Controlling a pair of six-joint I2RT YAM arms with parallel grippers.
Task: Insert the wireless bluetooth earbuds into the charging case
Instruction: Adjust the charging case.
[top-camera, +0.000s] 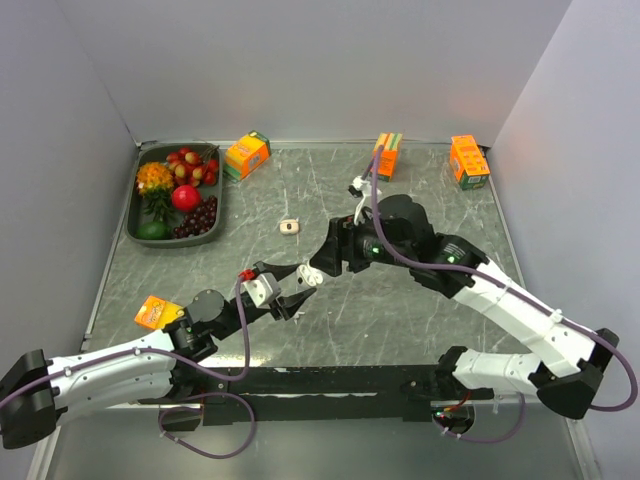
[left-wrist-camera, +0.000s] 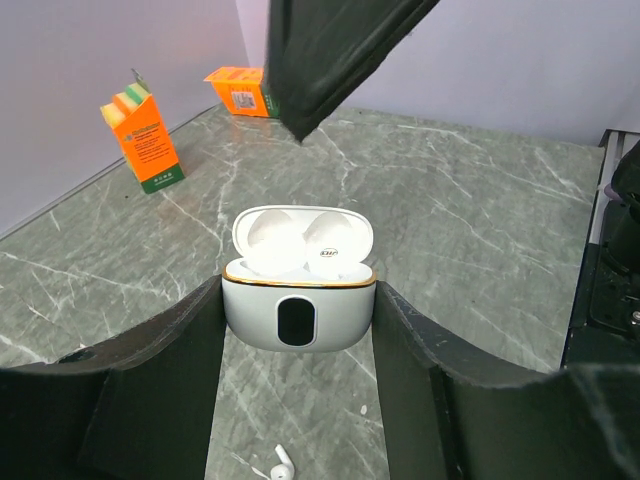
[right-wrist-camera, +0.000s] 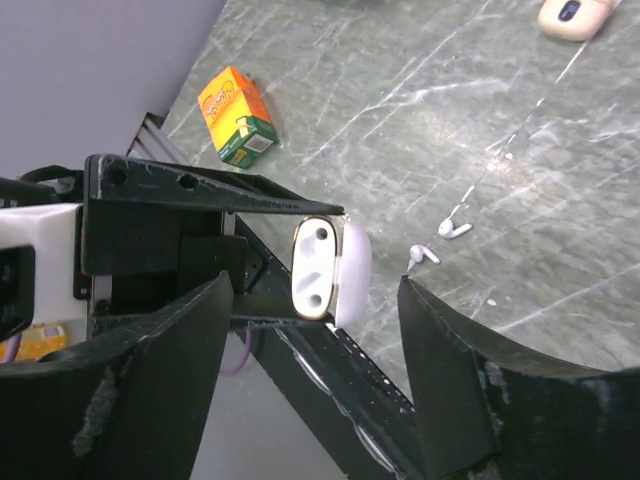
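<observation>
An open white charging case with a gold rim and a dark oval on its front hangs above the table, my left gripper shut on its sides. Both of its wells look empty. Two white earbuds lie on the marble below it, and the left wrist view shows one earbud at its bottom edge. My right gripper hovers just beyond the case, open and holding nothing. In the top view the left gripper and right gripper meet near the table's middle.
A small tan case lies closed on the table behind the grippers. Orange cartons stand at the back and one lies at the front left. A dark tray of fruit sits back left.
</observation>
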